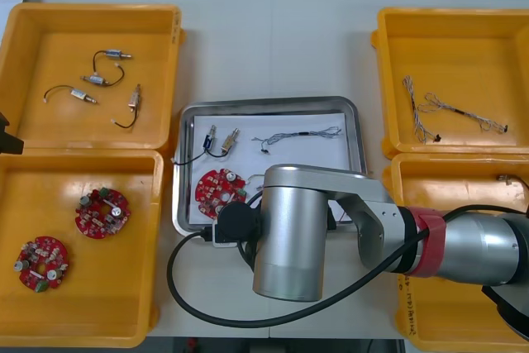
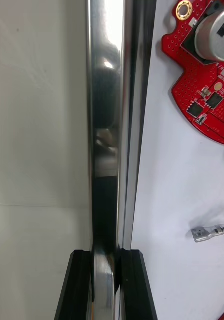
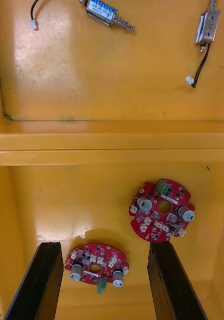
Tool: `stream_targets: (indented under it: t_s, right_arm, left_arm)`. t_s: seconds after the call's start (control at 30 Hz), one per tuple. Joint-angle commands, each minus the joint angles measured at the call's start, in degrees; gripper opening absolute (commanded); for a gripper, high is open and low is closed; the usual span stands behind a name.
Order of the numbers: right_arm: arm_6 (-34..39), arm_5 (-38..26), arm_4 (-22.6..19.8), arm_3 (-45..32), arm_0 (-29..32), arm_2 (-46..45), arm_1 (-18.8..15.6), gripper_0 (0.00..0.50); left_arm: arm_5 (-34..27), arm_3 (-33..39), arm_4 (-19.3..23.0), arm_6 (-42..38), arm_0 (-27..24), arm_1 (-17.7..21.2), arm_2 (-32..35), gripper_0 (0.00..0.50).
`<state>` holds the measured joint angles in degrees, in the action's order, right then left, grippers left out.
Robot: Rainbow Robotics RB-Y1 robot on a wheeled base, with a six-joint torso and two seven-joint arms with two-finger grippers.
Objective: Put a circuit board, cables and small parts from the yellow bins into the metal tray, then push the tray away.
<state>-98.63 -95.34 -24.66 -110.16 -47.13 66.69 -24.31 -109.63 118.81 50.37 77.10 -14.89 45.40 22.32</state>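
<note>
One metal tray sits on the surface between the yellow bins, with a red circuit board in its near left corner. The right arm covers the tray's near edge and hides what lies under it.

From the right wrist, the right pincer is clamped on the tray's rim, its fingers apart by the rim's thickness. The board is only partly in sight.

From the left wrist, the left pincer gapes wide, holding nothing, above two boards in a yellow bin.
</note>
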Motion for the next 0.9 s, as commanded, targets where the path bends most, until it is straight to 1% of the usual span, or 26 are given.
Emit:
stream_targets:
  t_s: [0.03, 0.3, 0.43, 0.73, 0.9]
  right_arm:
    - [0.5, 0.6, 0.3, 0.5, -3.7, -1.0, 0.0, 0.000]
    - [0.5, 0.9, -2.1, 3.4, -5.6, -3.4, 0.0, 0.000]
    - [0.2, 1.0, -2.4, 4.7, -6.9, -3.7, 0.1, 0.000]
    - [-0.1, 3.4, -2.5, 8.0, -10.1, -3.6, 0.0, 0.000]
    - [-0.2, 5.0, -4.4, 10.7, -12.5, -3.6, 0.0, 0.000]
  left_arm:
    - [-0.4, 1.9, 0.4, 0.0, 1.2, 2.7, 1.2, 0.500]
    - [-0.4, 1.9, 0.4, 0.0, 1.2, 2.7, 1.2, 0.500]
    - [-0.4, 1.9, 0.4, 0.0, 1.2, 2.7, 1.2, 0.500]
    - [-0.4, 1.9, 0.4, 0.0, 1.2, 2.7, 1.2, 0.500]
    - [-0.4, 1.9, 0.4, 0.0, 1.2, 2.7, 1.2, 0.500]
